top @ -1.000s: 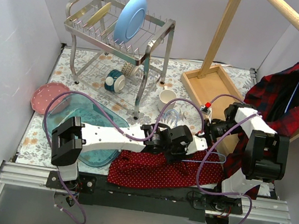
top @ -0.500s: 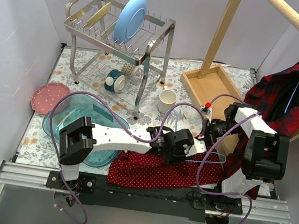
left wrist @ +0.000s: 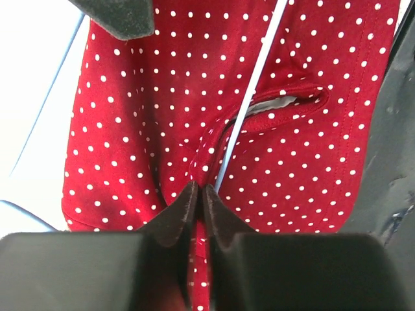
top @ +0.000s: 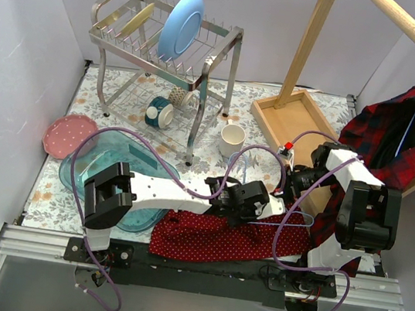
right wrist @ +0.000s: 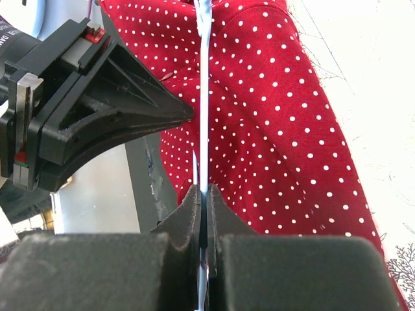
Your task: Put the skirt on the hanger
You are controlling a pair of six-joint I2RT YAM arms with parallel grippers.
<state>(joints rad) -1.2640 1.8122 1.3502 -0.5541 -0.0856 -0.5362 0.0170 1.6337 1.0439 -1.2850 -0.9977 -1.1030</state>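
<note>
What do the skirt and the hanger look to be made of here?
The skirt looks like soft, thin cloth, red with printed white dots and a faint sheen. It folds and puckers, and stitched hems show. The hanger is a thin, bent, stiff rod, smooth and pale blue-white. It is probably coated wire or plastic, but the pictures cannot settle which.
</note>
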